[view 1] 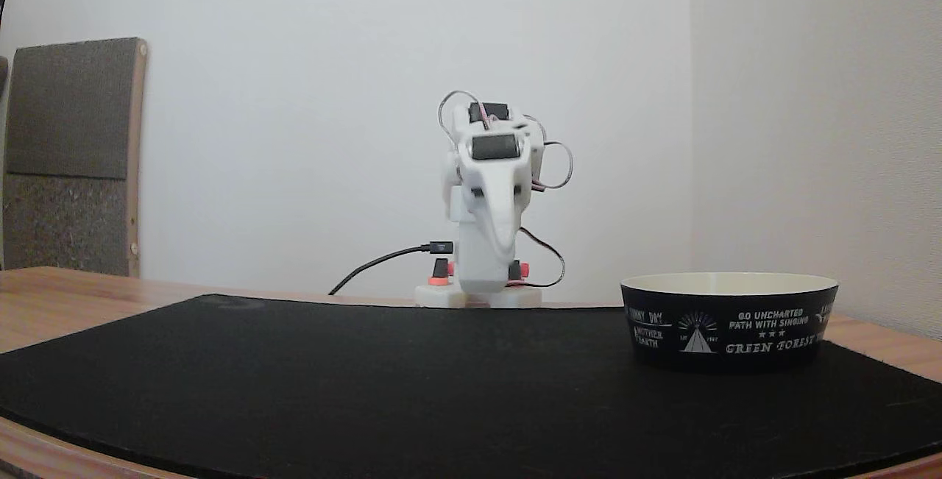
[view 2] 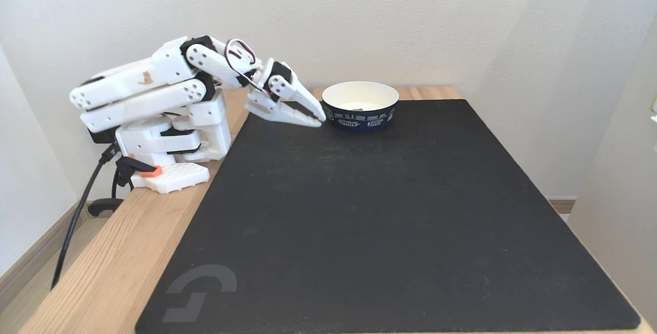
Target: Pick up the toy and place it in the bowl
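Note:
The bowl (view 1: 728, 321), black outside with white lettering and a tent emblem, stands on the black mat at the right in a fixed view. In the other fixed view the bowl (view 2: 362, 117) sits at the mat's far edge, its cream inside showing no red. The red toy is out of view. My white arm is folded back over its base, and my gripper (view 2: 319, 117) hangs shut and empty just left of the bowl, low over the mat's far left corner. From the front, the gripper (view 1: 504, 251) points toward the camera, left of the bowl.
A black mat (view 2: 359, 221) covers most of the wooden table (view 2: 128, 252). The robot base (view 2: 169, 177) with orange-red knobs sits at the mat's left edge, and a black cable (view 2: 77, 221) drops off the table. A padded board (view 1: 70, 155) leans on the wall.

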